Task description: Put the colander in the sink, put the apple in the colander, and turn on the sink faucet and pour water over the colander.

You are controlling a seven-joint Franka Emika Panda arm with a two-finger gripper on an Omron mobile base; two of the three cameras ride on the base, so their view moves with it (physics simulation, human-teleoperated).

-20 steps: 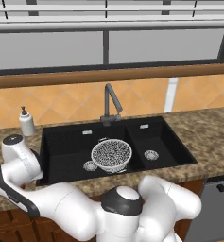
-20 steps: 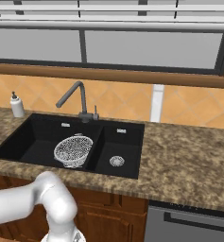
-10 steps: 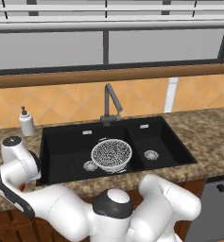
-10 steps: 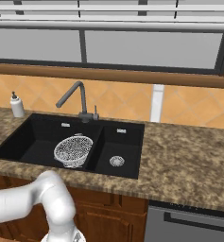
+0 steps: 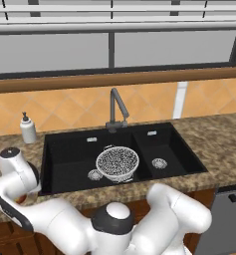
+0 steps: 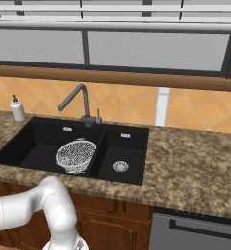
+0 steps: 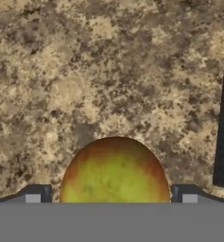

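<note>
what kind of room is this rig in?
A rendered home kitchen, by the look of it. A black double-basin sink with a tall gray faucet is set into a speckled granite counter, with a tiled backsplash and a window above. A colander sits in the large basin.

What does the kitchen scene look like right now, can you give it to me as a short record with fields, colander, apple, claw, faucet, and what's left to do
colander: in the large basin of the sink, beside its drain, holding nothing
apple: on the speckled counter, not yet in the colander
claw: one fingertip on either side of the apple; whether it grips cannot be told
sink faucet: no water seen running
soap dispenser: on the counter left of the sink
left to do: apple into colander, then water
</note>
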